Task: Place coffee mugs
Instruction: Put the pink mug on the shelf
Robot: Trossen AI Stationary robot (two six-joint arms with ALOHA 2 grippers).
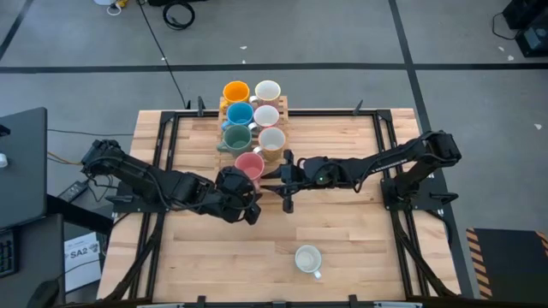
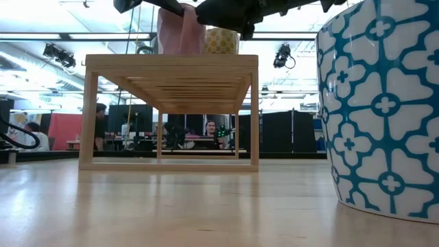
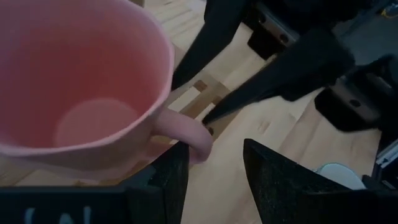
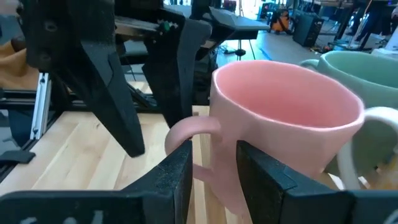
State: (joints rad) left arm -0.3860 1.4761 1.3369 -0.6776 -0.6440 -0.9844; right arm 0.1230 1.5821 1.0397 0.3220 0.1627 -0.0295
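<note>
A pink mug [image 1: 249, 164] stands upright at the near end of a wooden rack [image 2: 171, 65], beside a cream mug [image 1: 272, 139]. Farther back on the rack are orange [image 1: 235, 91], blue [image 1: 240, 113], green [image 1: 237, 135] and two white mugs [image 1: 268, 91]. My right gripper [image 4: 213, 165] reaches in from the table's right and is part open, just short of the pink mug's handle. My left gripper [image 3: 214, 162] comes from the near left, slanting down. It is open, its fingertips just beside the same handle. A white mug with a blue pattern [image 1: 307, 258] stands on the table near the front edge. My right gripper has its two fingertips just short of the pink mug's handle [image 4: 186, 130], coming nearly level from the table's right. The mug stays upright with its base at the rack's top [image 2: 180, 31]. My left gripper has one fingertip [image 3: 177, 168] right at the handle's outer bend [image 3: 196, 143]; whether it touches, I cannot tell.
The rack stands at the table's far middle, raised on legs, with open space under it. The two grippers are close together at its near end. The wooden tabletop [image 1: 214, 257] lies bare to the near left.
</note>
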